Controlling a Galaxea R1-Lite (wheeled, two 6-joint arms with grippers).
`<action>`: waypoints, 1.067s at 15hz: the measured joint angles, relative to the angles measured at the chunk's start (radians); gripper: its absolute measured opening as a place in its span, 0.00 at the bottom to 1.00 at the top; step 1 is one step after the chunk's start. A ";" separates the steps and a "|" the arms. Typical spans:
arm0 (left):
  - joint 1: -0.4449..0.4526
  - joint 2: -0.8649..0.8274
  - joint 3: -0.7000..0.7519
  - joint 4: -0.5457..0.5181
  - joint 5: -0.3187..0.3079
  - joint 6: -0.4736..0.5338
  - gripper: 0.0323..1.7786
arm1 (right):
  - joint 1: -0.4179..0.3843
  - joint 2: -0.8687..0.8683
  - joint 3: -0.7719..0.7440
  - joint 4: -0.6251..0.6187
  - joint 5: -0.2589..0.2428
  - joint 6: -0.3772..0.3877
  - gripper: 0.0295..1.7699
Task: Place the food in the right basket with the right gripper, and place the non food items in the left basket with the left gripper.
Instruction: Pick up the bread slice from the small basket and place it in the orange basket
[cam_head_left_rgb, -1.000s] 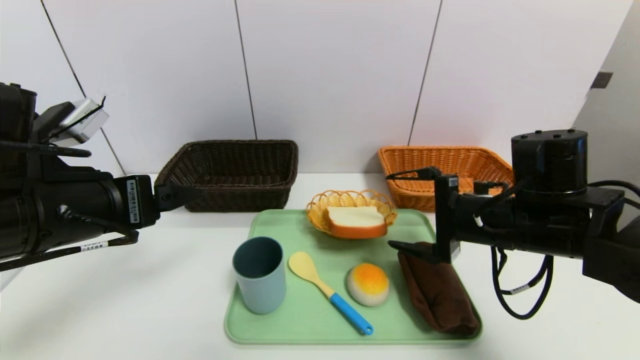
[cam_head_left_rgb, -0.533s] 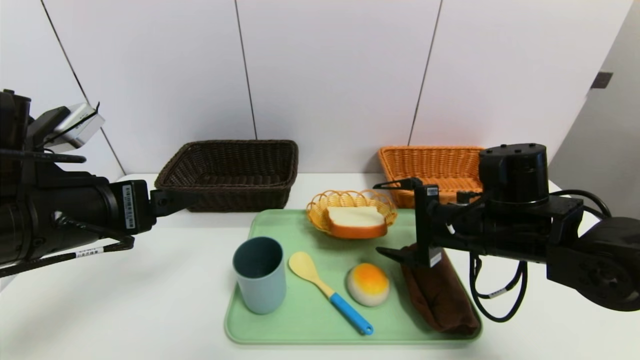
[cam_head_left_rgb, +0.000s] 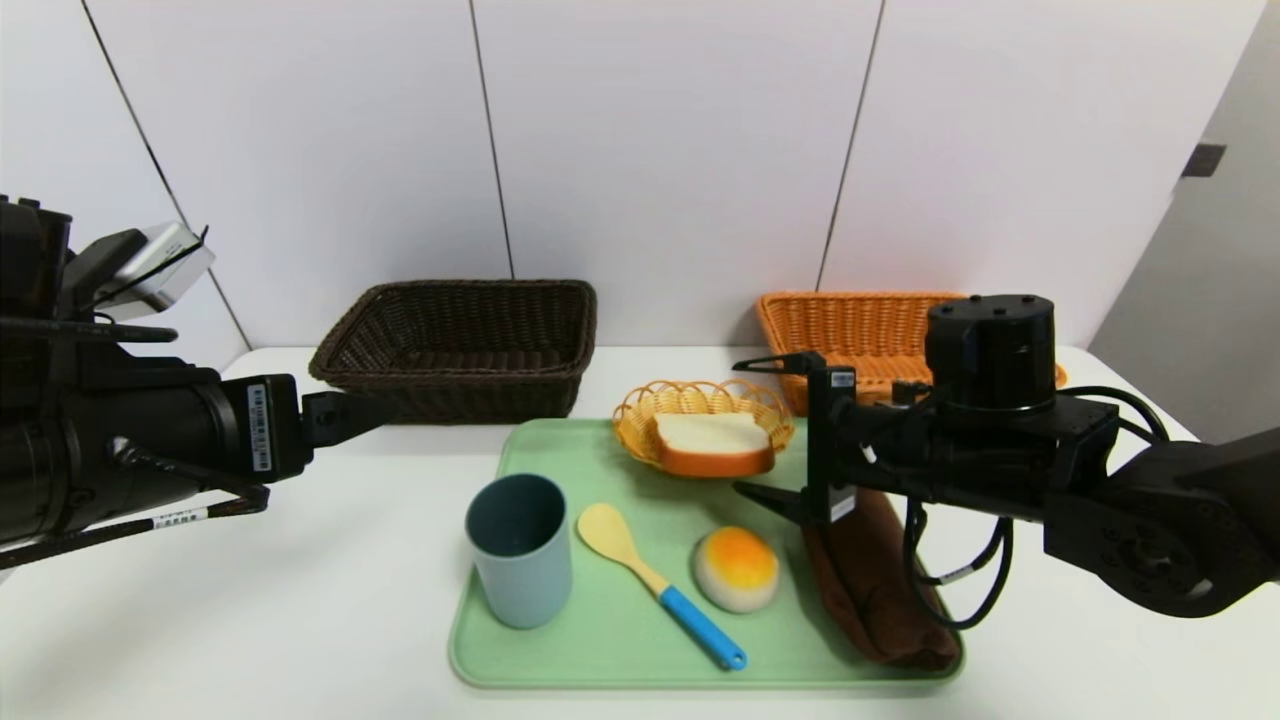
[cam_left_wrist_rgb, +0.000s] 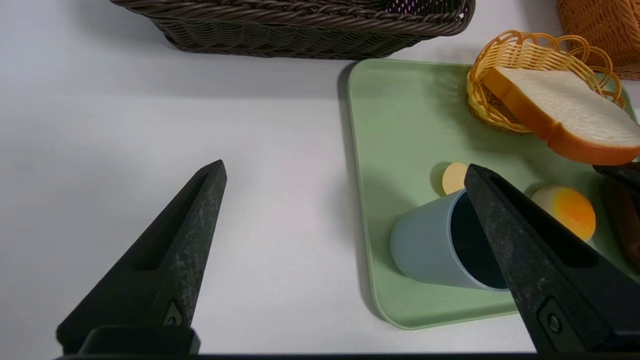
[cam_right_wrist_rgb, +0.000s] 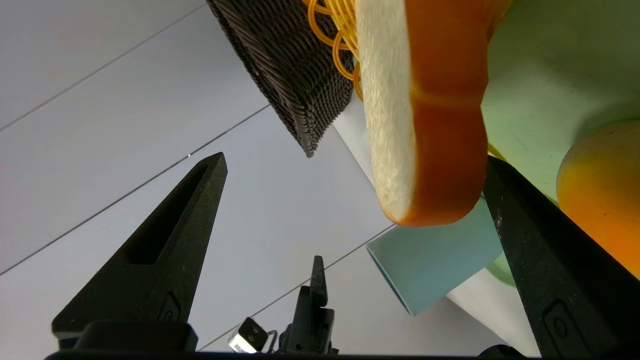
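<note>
Right gripper (cam_head_left_rgb: 768, 428), jaws wide, centre-right of frame, just beside the bread slice (cam_head_left_rgb: 712, 443); left gripper (cam_left_wrist_rgb: 345, 170), jaws wide, parked at left.

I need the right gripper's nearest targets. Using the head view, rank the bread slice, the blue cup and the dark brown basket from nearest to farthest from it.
From the right gripper, jaws open:
1. Bread slice, just beside it in the small yellow basket.
2. Blue cup, at the tray's near left corner.
3. Dark brown basket, far left by the wall.
</note>
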 joint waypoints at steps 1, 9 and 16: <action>0.000 0.000 0.000 0.000 0.000 0.000 0.95 | 0.000 0.006 0.000 0.000 -0.001 0.000 0.97; 0.001 0.003 0.000 -0.002 -0.024 0.000 0.95 | 0.011 0.036 -0.020 -0.003 -0.041 0.004 0.63; 0.001 0.002 0.001 0.000 -0.024 -0.027 0.95 | 0.010 0.050 -0.046 0.035 -0.016 0.015 0.07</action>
